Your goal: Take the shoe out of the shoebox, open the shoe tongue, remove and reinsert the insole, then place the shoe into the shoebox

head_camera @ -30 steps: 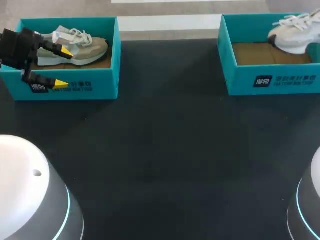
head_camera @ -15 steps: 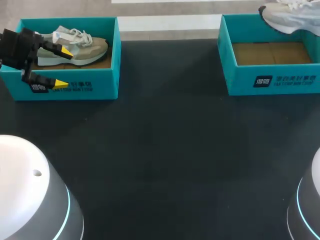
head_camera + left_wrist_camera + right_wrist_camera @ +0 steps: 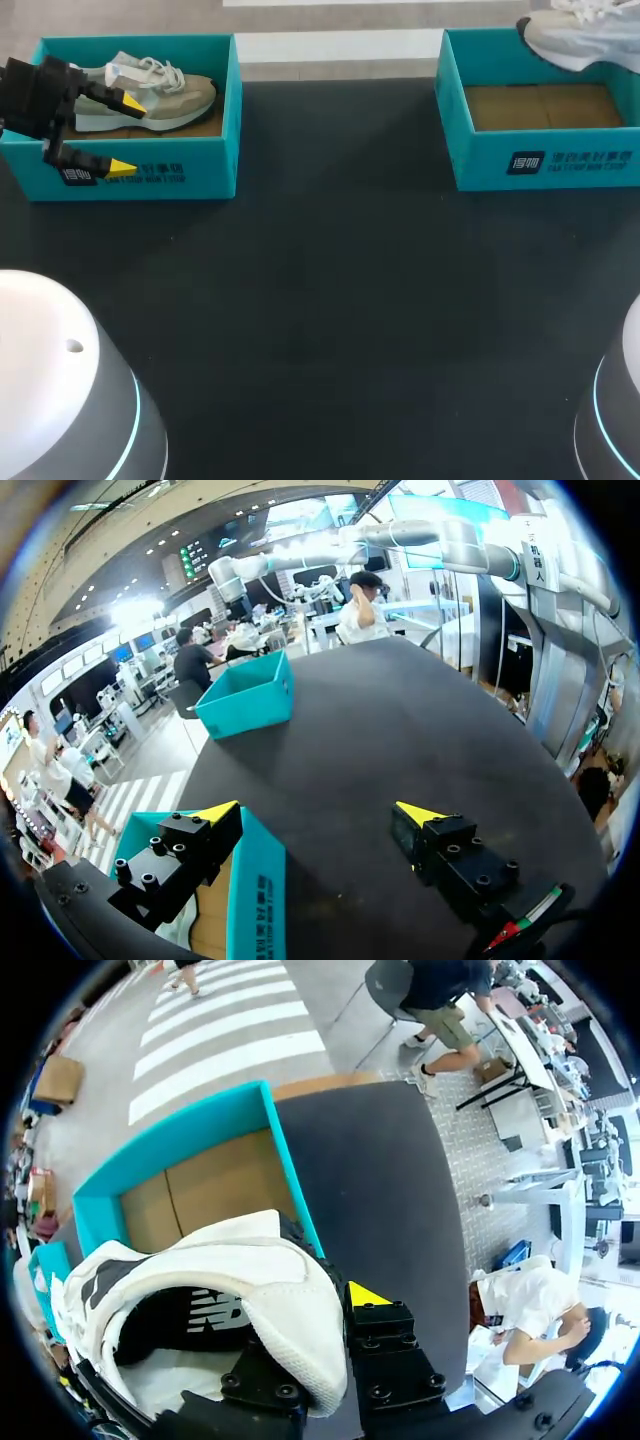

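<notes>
The last step was under way. The white shoe hung up at 1 o'clock in the head view, clear of the right shoebox and over its far rim, part of it cut off by the view's edge. The box's cardboard floor was bare.

In the right wrist view the right gripper was clamped on the shoe's heel. One yellow tip sat outside the heel and the other finger was hidden by the shoe, w/ the teal box ahead and below.

At 10 o'clock the left gripper had its fingers wide apart, gripping nothing. They straddled the near wall of the left shoebox, one tip inside by the tan shoe and one outside over the table.

Judged from this, approx. one step of the task was in hand. The shoe wasn't yet set down. Only returning the shoe to the box was left to do.
</notes>
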`<state>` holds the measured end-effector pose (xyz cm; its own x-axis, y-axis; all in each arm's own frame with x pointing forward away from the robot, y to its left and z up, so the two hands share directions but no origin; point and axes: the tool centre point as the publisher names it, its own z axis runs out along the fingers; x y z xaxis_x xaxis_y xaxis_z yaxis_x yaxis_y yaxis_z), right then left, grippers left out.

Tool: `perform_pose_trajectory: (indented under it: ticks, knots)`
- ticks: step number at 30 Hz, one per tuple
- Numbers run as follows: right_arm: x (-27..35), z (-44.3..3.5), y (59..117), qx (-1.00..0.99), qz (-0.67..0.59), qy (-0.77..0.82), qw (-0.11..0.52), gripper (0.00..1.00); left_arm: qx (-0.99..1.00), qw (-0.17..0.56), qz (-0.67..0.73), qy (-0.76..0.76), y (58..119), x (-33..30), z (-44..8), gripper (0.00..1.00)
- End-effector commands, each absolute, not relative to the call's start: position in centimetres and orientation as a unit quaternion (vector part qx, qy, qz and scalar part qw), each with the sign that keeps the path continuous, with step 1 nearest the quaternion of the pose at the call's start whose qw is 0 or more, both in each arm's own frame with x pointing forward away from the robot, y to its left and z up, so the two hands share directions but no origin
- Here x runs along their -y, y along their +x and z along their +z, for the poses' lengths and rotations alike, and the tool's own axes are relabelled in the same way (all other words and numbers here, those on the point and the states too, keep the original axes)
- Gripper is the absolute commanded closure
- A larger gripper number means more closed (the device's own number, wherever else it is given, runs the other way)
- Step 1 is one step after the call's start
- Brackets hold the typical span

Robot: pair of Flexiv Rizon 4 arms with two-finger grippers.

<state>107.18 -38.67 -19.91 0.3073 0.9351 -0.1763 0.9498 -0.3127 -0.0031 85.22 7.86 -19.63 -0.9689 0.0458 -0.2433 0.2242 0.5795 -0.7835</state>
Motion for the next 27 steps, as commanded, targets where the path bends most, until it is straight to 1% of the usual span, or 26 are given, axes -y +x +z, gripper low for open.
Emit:
perform_pose_trajectory:
  ticks: [1,4,11,17,27]
  knots:
    - [37.4,-20.7,107.0,-0.583,-0.066,0.806,0.071,1.00,-0.884,0.098,-0.450,0.077,85.2,-7.9,-19.6,0.00]
    - [36.9,-21.6,107.1,-0.576,-0.063,0.808,0.108,1.00,-0.884,0.098,-0.450,0.077,85.2,-7.9,-19.6,0.00]
    - [36.6,-23.5,106.8,-0.564,-0.055,0.810,0.150,1.00,-0.884,0.098,-0.450,0.077,85.2,-7.9,-19.6,0.00]
    - [36.0,-24.8,106.6,-0.568,-0.053,0.803,0.173,1.00,-0.884,0.098,-0.450,0.077,85.2,-7.9,-19.6,0.00]
    - [35.3,-27.0,106.6,-0.572,-0.053,0.799,0.176,1.00,-0.884,0.098,-0.450,0.077,85.2,-7.9,-19.6,0.00]
